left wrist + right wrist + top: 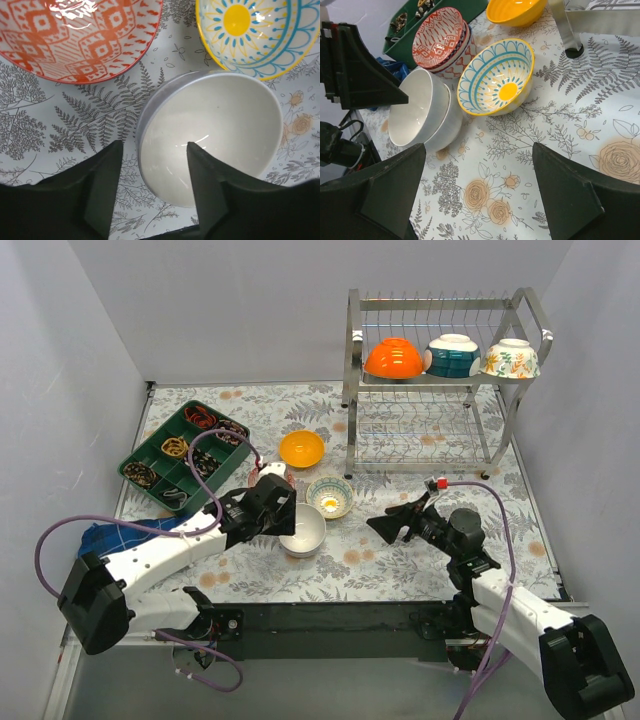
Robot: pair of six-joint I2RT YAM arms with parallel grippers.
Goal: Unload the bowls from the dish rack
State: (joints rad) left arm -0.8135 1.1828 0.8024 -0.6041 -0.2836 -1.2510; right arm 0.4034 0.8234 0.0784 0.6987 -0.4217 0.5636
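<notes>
At the left of the table lies a green tray [150,455], which is no part of the job. Just right of it the left gripper [281,511] reaches over a white bowl [303,531] stacked in another white bowl on the flowered cloth [420,575]. Its jaws are parted and straddle the bowl's near rim, one finger [102,192] outside the wall and the other inside, neither plainly pressing. A red-patterned bowl [80,35], a yellow bowl [302,448] and a blue-and-yellow bowl [329,495] stand close around it. Further right the right gripper [388,520] hangs low over the cloth, jaws spread wide and holding nothing, well apart from every bowl. At the far right the dish rack [520,410] carries an orange bowl [392,358], a teal bowl [452,356] and a floral bowl [510,359] side by side on its upper shelf, beyond both grippers. Glazed ceramic like this is likely stiff, slick and breakable, with some weight. The safest hold is probably across the rim wall, one finger inside and one outside.
</notes>
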